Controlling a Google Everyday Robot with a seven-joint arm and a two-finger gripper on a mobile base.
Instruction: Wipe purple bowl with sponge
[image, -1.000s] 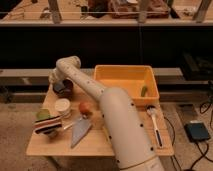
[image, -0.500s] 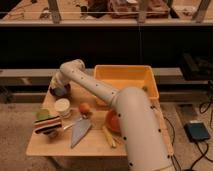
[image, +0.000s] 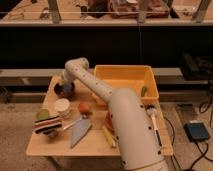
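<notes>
The purple bowl (image: 64, 90) is small, round and dark. It sits at the back left of the wooden table (image: 50, 145), just behind the white cup (image: 62, 107). My white arm rises from the bottom middle, bends at an elbow (image: 76, 65) and comes down at the table's back left. My gripper (image: 63, 81) is at the bowl's far rim, right over the bowl. I cannot make out a sponge at the gripper. Whether anything lies inside the bowl is hidden.
A large orange bin (image: 126, 79) stands at the back right with a green item (image: 144, 91) in it. An orange fruit (image: 85, 108), a striped object (image: 47, 124), a grey flat piece (image: 79, 132), a yellow item (image: 109, 136) and a brush (image: 153, 119) lie on the table. An orange bowl (image: 107, 120) peeks from behind my arm.
My arm's elbow and lower part have shifted a little to the right. The gripper has stayed at the purple bowl. The purple bowl has shifted a little to the right. The other things on the table have not moved.
</notes>
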